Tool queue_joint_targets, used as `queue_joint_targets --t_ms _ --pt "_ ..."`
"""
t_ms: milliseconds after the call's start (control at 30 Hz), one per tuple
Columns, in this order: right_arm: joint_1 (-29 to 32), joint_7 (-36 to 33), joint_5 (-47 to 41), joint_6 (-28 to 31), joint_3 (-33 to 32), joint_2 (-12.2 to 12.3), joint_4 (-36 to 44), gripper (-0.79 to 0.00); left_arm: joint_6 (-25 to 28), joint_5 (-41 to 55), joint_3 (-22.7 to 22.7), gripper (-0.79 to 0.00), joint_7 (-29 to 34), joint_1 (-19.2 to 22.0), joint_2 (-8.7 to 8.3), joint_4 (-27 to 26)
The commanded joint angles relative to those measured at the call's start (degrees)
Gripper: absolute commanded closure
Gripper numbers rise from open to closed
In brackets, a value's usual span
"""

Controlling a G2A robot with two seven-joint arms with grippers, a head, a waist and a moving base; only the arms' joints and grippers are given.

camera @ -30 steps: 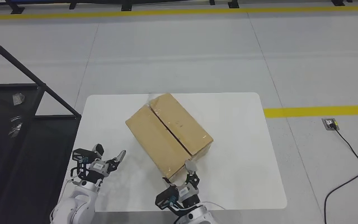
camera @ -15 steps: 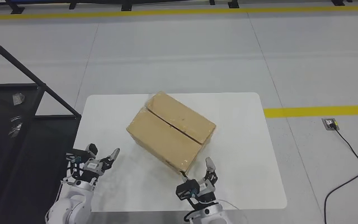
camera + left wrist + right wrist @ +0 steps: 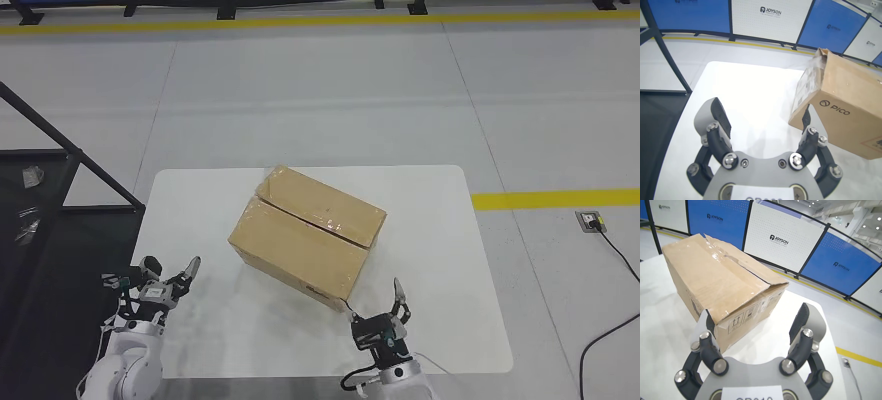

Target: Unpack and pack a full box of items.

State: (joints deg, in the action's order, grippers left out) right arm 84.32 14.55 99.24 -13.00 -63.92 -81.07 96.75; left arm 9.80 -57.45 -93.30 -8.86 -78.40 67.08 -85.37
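Left gripper point(image 3: 171, 267), right gripper point(image 3: 375, 303): both spread, empty, beside box point(image 3: 305, 235). You risk skidding it if a finger nudges.

There is one brown box point(image 3: 306, 236), and it sits on one white bench point(image 3: 430, 230). There are two end effectors, the left end effector point(image 3: 762, 106) and the right end effector point(image 3: 755, 309), and each one has two fingers point(image 3: 721, 113), so that makes four fingers in all. On the floor to the right of the bench there is one small socket point(image 3: 588, 221).
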Motion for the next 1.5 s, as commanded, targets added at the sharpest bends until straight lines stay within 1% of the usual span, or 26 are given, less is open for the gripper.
queue_joint_targets --t_ms 0,67,100,133,333,367,433,500,600,733,867,1000,1300,1467 --pt "0.6 4.1 -5.7 4.4 -1.8 0.2 -0.1 -0.785 -1.7 1.0 -0.1 -0.785 0.5 0.4 0.14 0.3" --pt "1.1 5.9 -8.2 8.3 -3.1 0.5 -0.5 -0.785 -2.1 0.4 0.1 -0.785 0.8 0.4 0.16 0.1" --pt "1.0 5.7 -7.7 11.5 -3.3 0.8 -0.6 -0.785 -2.1 0.4 0.1 -0.785 0.8 0.4 0.16 0.1" --pt "0.9 5.5 -7.2 12.9 -3.4 0.9 -0.6 -0.785 -2.1 0.4 0.1 -0.785 0.8 0.4 0.16 0.1" --pt "0.9 5.5 -7.2 12.9 -3.4 0.9 -0.6 -0.785 -2.1 0.4 0.1 -0.785 0.8 0.4 0.16 0.1" --pt "0.9 5.3 -6.8 13.7 -3.0 1.0 -0.6 -0.785 -2.1 0.4 0.1 -0.785 0.8 0.4 0.16 0.1" --pt "0.5 4.0 -5.0 14.6 -2.7 1.1 -0.7 -0.785 -2.3 0.8 0.1 -0.785 0.9 0.4 0.21 0.0" --pt "-0.2 1.6 -4.6 15.0 -2.2 1.0 -0.9 -0.785 -2.3 1.4 0.0 -0.785 1.3 0.5 0.25 -0.3" --pt "-1.5 -0.3 -4.0 16.1 -1.6 1.0 -1.8 -0.785 -2.8 1.8 -0.1 -0.785 1.6 0.9 0.32 -0.2" --pt "-3.2 -2.8 -4.1 16.4 -1.0 0.9 -3.4 -0.785 -3.1 2.5 -0.1 -0.785 2.2 1.6 0.42 0.4" --pt "-5.0 -5.0 -6.0 14.0 -0.9 0.5 -4.9 -0.785 -2.9 2.7 0.0 -0.785 2.5 2.3 0.48 1.1" --pt "-6.1 -5.7 -8.6 14.7 -1.5 0.4 -5.8 -0.785 -2.7 2.9 -0.1 -0.785 2.6 2.8 0.52 1.6" --pt "-6.3 -6.5 -9.8 13.3 -3.2 0.5 -5.9 -0.785 -1.6 3.4 -0.8 -0.785 3.2 3.7 0.49 2.5" --pt "-5.7 -6.3 -11.9 12.6 -4.5 0.5 -5.6 -0.785 -1.0 3.0 -0.7 -0.785 3.9 4.2 0.46 2.7"
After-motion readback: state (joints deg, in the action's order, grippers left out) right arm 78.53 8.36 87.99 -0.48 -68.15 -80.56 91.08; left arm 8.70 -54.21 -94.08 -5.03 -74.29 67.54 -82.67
